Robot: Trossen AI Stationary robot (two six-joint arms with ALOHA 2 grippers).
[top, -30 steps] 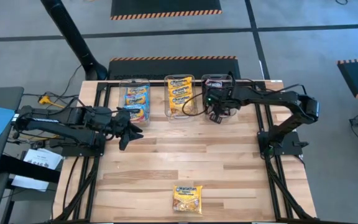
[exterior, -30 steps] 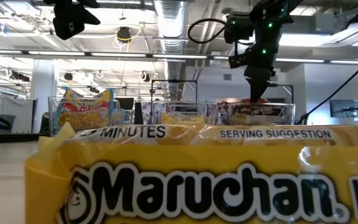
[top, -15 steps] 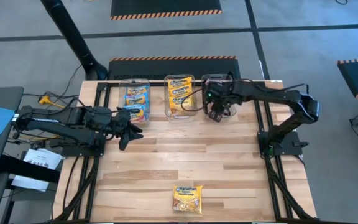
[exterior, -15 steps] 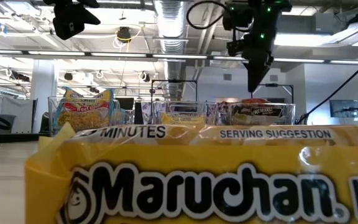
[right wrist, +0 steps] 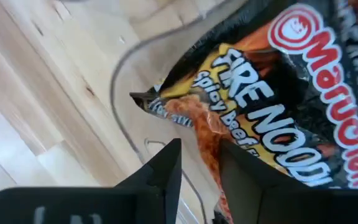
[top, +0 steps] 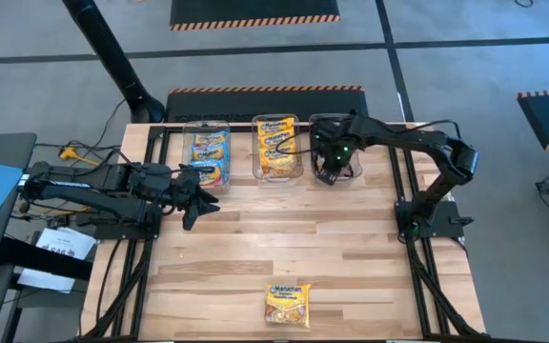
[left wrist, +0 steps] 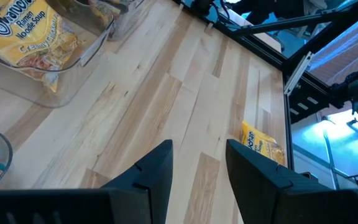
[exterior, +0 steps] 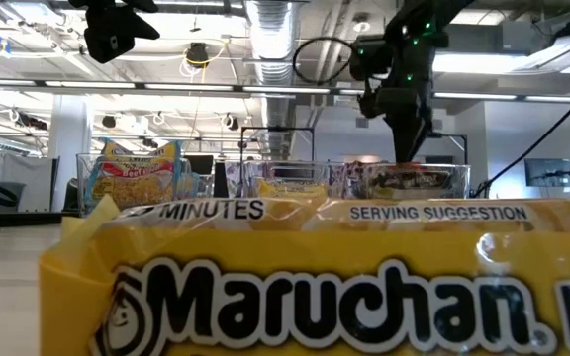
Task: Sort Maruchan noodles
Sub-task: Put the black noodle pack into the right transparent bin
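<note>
On pale wood planks [top: 303, 238] lies a flat, glossy yellow packet [top: 287, 304].

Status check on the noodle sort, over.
Right claw closed on a black-red packet in the right bin. Left claw open, idle, left side of table. One yellow packet left near front edge. Nothing blocking.

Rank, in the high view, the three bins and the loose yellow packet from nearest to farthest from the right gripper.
1. Right bin, under the right gripper.
2. Middle bin, beside it.
3. Left bin, farther along the row.
4. Loose yellow packet, alone at the table's near edge.
</note>
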